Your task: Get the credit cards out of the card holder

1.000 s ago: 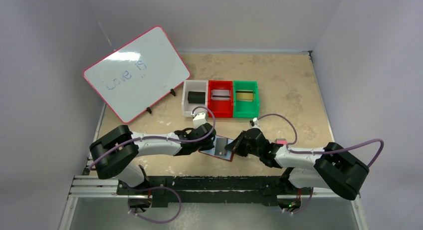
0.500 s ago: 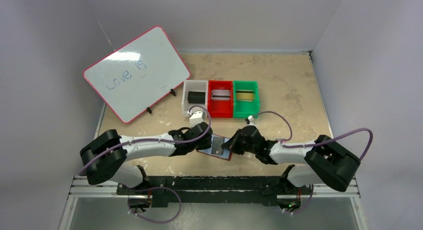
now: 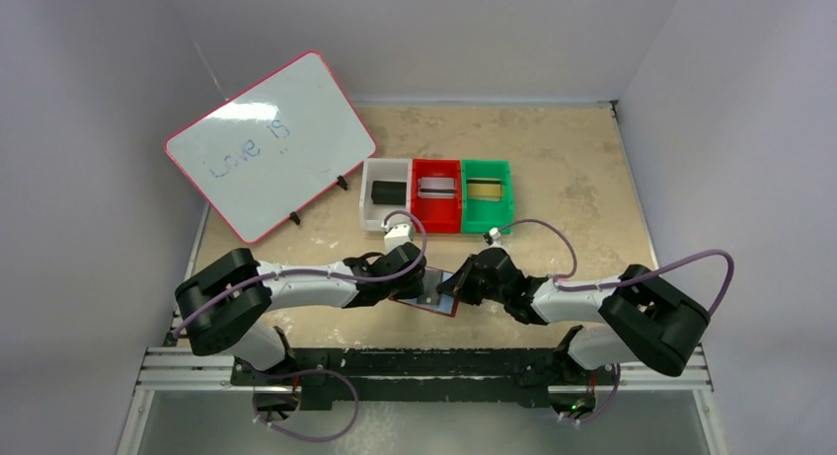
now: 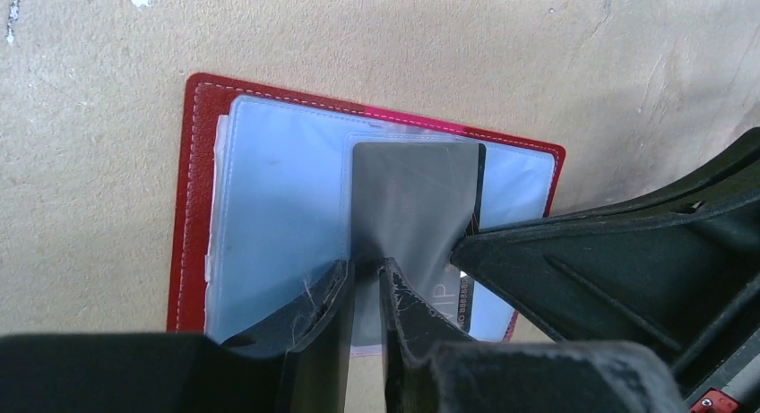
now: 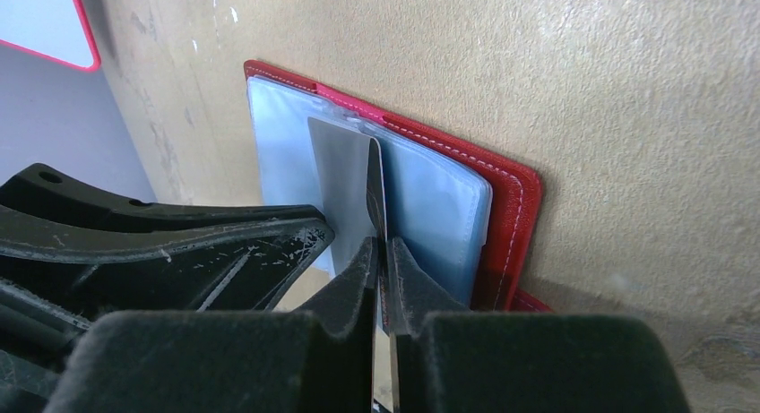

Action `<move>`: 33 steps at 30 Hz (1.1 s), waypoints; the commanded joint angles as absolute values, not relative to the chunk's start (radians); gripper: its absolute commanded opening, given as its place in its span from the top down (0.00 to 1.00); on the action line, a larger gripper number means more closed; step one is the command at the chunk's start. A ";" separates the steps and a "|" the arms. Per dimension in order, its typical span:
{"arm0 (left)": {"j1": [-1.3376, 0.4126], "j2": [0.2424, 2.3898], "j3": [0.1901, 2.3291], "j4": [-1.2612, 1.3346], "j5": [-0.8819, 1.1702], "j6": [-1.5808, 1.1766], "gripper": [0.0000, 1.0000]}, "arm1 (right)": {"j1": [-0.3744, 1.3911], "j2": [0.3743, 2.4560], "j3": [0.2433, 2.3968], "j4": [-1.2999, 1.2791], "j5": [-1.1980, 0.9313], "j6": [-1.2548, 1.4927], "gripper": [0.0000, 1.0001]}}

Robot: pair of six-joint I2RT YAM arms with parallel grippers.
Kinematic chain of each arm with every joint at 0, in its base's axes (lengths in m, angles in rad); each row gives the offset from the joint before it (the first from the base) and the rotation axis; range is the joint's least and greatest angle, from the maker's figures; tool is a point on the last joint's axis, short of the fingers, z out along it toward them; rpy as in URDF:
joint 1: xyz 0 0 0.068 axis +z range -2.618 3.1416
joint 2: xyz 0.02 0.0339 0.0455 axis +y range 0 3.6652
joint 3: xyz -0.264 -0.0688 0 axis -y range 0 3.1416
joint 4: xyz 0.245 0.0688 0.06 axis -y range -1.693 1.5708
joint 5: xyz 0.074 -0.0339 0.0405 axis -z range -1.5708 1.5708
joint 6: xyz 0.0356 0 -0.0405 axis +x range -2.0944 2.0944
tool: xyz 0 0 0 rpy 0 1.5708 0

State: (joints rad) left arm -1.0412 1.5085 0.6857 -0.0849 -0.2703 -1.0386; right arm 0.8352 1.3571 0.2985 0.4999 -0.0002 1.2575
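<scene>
Because a card slides free only if its sleeve is kept from following, the two grippers appear to divide the work as listed.

1. card holder (image 4: 186, 207), one. Dark red, lying open and flat close to the near edge of the table (image 3: 572, 159), about midway along it, with the pale blue sleeves (image 4: 278, 216) facing up.
2. grey card (image 4: 412, 198), one. It lies on the topmost sleeve, apparently partly inside it, with one edge lifted.
3. right gripper (image 5: 381, 252), one. Its jaws are clenched on the lifted edge of the grey card. Judged to be the puller.
4. left gripper (image 4: 363, 274), one. Its fingers stand narrowly apart over the near edge of the sleeve, just beside the right gripper. Whether they pinch the sleeve or only press on it cannot be told. Judged to be the steadying side.
5. Bins, three, touching in a row toward the middle of the table: white bin (image 3: 387, 221) with one black card (image 3: 389, 192), red bin (image 3: 437, 223) with one silver-grey card (image 3: 437, 188), green bin (image 3: 488, 223) with one gold card (image 3: 484, 189). Probably one bin per colour.
6. credit cards counted: four, with three in bins and one at the holder.
7. whiteboard (image 3: 271, 144), one. Propped at a tilt by the far left corner, well apart from the work.
</scene>
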 commanded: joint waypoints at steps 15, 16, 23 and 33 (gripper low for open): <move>-1.056 1.552 0.690 -0.187 -0.380 -1.068 0.88 | 0.831 1.306 0.277 0.448 0.019 1.246 0.91; -1.056 1.554 0.689 -0.191 -0.383 -1.070 0.89 | 0.831 1.299 0.269 0.457 0.018 1.247 0.94; -1.061 1.565 0.689 -0.205 -0.398 -1.078 0.90 | 0.831 1.243 0.235 0.446 0.031 1.261 0.83; -1.065 1.584 0.703 -0.196 -0.387 -1.073 0.92 | 0.830 1.273 0.236 0.537 -0.012 1.238 0.79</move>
